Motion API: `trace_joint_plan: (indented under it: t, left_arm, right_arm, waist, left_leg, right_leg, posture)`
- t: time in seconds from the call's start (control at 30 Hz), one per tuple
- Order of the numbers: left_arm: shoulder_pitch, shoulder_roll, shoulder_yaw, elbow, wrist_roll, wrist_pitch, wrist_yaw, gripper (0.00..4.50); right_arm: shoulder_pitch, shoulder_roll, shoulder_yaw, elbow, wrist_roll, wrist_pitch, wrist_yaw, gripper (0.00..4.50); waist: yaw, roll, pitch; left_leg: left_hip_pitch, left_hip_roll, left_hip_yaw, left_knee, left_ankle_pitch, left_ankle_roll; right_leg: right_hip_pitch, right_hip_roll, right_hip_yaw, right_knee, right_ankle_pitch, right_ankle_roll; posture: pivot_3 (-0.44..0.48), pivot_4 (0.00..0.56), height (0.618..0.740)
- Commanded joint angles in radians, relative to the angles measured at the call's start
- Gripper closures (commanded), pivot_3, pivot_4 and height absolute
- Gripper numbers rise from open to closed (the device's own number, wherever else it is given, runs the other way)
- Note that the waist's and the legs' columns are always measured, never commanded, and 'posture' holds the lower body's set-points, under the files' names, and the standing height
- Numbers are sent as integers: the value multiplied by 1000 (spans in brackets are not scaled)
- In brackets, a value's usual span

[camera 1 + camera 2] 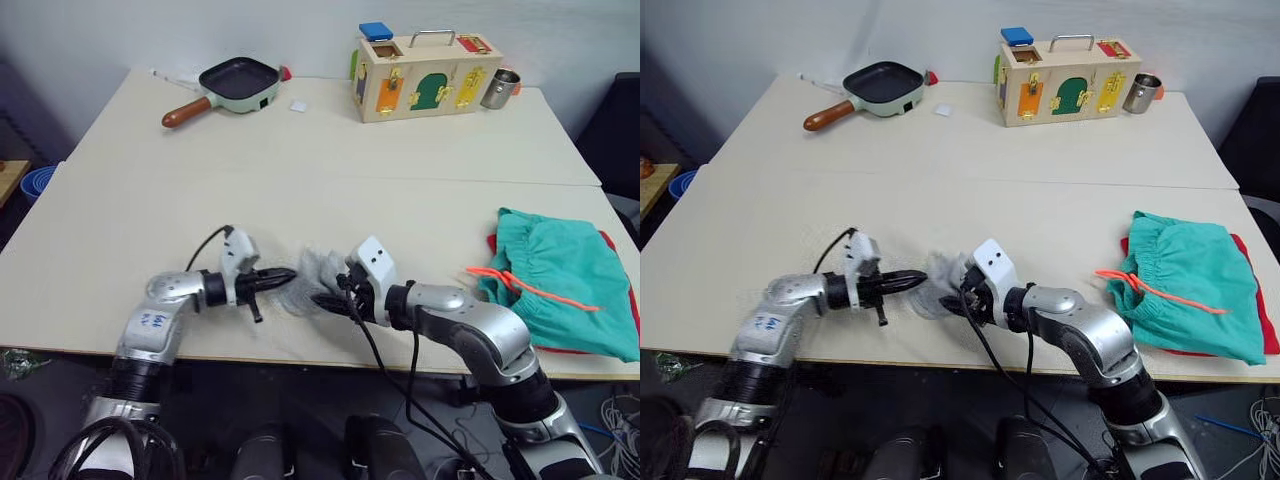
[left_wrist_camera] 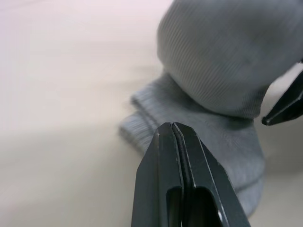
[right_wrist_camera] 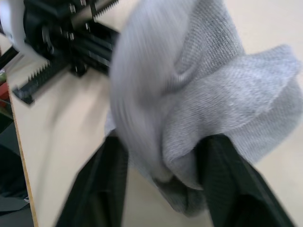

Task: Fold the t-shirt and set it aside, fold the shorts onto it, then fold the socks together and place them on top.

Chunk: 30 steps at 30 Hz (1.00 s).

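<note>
Soft light grey knit socks [image 1: 312, 275] bunch limply between the right gripper's [image 3: 161, 179] parted fingers. Beside them the left gripper [image 2: 174, 137] is pinched closed on nothing. Light and floppy, they seem best pinched at the ribbed cuffs.

A pale beige desk [image 1: 300, 190] fills the scene, a seam running across it where two tops meet. Behind it stands a plain, light grey-white wall [image 1: 300, 30]. To the desk's left sit a blue bin [image 1: 38, 182] and the corner of a wooden surface [image 1: 10, 175]. Cables [image 1: 615, 415] lie on the grey floor at right.
</note>
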<state>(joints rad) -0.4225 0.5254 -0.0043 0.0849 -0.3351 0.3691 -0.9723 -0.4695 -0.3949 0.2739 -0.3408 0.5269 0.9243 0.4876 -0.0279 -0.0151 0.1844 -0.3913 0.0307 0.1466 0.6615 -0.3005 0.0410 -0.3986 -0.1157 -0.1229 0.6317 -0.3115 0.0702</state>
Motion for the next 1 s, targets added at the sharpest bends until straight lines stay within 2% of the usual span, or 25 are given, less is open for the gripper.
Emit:
trace_joint_plan:
  t: [0.03, 0.07, 0.1, 0.2, 0.27, 0.37, 0.47, 0.7, 0.83, 1.0]
  left_arm:
    - [-13, 33, 89, -27, -77, 27, -16, 4500]
    - [-23, 39, 115, -27, -105, 40, -20, 4500]
    - [-34, 44, 143, -34, -145, 68, -29, 4500]
    - [-62, 69, 166, -66, -206, 137, -48, 4500]
    - [-71, 86, 148, -77, -201, 150, -57, 4500]
    - [-94, 53, 140, -74, -205, 144, -38, 4500]
    - [-118, -30, 87, -82, -196, 112, -32, 4500]
    - [-194, -182, -81, -1, -83, -22, -32, 4500]
    - [-231, -223, -140, 106, 28, -113, 19, 4500]
    - [-192, -159, -170, 161, 117, -111, 37, 4500]
  right_arm:
    - [-20, 7, 7, -3, -2, -79, 86, 795]
    - [-23, 7, 10, 1, -3, -93, 107, 386]
    - [-25, -1, 17, 5, -9, -119, 137, 186]
    - [-21, -29, 9, 10, -11, -182, 227, 186]
    - [-12, -62, -7, 14, -6, -221, 299, 186]
    - [0, -110, -18, 25, -9, -270, 380, 186]
    - [27, -132, -57, 37, 3, -316, 428, 739]
    - [129, -199, -119, 54, -18, -420, 511, 3123]
    - [176, -206, -133, 38, -36, -457, 506, 4441]
    - [179, -166, -153, 48, -60, -501, 451, 4478]
  waist:
    - [0, 0, 0]
    - [0, 0, 0]
    - [0, 0, 0]
    - [1, 0, 0]
    - [0, 0, 0]
    - [3, 0, 0]
    - [4, 0, 0]
    - [19, -1, 1]
    - [25, -1, 1]
    - [19, -1, 1]
  left_leg:
    - [0, 0, 0, 0, 0, 0]
    - [0, 0, 0, 0, 0, 0]
    - [0, 0, 0, 0, 0, 0]
    - [-1, 0, 0, 0, 0, 0]
    - [-1, 0, 0, 0, 0, 0]
    - [-1, -1, 0, 0, -1, 1]
    - [-1, -1, 0, 0, -1, 1]
    - [-2, -1, 1, 0, 0, 1]
    - [-1, -1, 1, 1, 0, 1]
    - [-1, 0, 1, 1, 0, 1]
  right_leg:
    - [0, 0, 0, 0, 0, 0]
    - [0, 0, 0, -1, 0, 0]
    - [0, 0, 0, -1, 0, 0]
    - [0, 0, -1, -2, 0, 0]
    - [0, 0, -1, -2, 0, 1]
    - [0, 0, -1, -3, 1, 1]
    - [1, 1, -1, -3, 1, 2]
    - [1, 1, -1, -4, 2, 3]
    - [1, 1, -1, -5, 2, 3]
    - [1, 2, -1, -4, 1, 3]
  posture:
    - [0, 150, 740]
    - [0, 150, 740]
    - [0, 150, 740]
    - [0, 150, 740]
    - [0, 150, 740]
    - [0, 150, 740]
    - [0, 150, 740]
    - [0, 150, 740]
    - [0, 150, 740]
    - [0, 150, 740]
